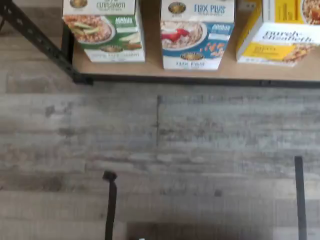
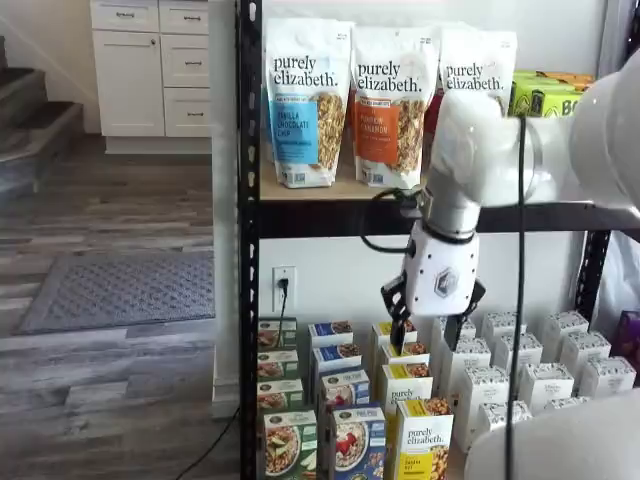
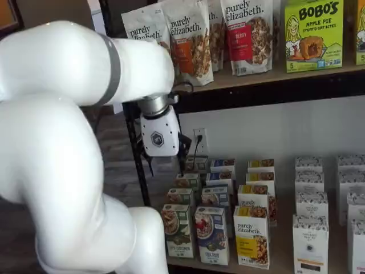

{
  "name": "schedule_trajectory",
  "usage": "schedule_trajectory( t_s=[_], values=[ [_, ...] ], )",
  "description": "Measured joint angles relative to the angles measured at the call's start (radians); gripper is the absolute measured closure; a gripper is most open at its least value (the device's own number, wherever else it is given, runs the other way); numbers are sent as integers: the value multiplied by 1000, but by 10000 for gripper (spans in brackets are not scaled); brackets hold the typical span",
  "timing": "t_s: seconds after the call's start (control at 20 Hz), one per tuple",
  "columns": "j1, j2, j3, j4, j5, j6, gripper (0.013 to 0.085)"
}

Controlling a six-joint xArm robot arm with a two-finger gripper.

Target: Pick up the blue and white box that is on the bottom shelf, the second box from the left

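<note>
The blue and white box (image 1: pixel 191 36) stands upright at the front of the bottom shelf (image 1: pixel 225 71), between a green-and-white box (image 1: pixel 106 31) and a yellow-and-white box (image 1: pixel 280 32). It heads a row of like boxes in both shelf views (image 2: pixel 357 445) (image 3: pixel 212 234). My gripper (image 1: pixel 205 202) is open, and its two black fingers (image 1: pixel 110 205) stand far apart over the wooden floor, short of the shelf's front edge. In both shelf views the gripper (image 2: pixel 432 318) (image 3: pixel 168 164) hangs in front of the rack, above the box rows, with nothing between its fingers.
A black upright (image 2: pixel 248 240) frames the rack's left side. The tier above holds granola bags (image 2: pixel 305 100). White boxes (image 2: pixel 545 385) fill the bottom shelf's right part. A cable (image 2: pixel 520 300) hangs beside the arm, and the white arm (image 3: pixel 63 171) fills the left foreground.
</note>
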Motion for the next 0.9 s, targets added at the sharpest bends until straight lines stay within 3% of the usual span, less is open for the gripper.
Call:
schedule_trajectory(
  t_s=[0.45, 0.9],
  values=[
    [3, 181, 72, 32, -257, -26, 130],
    [32, 377, 89, 73, -497, -43, 130]
  ],
)
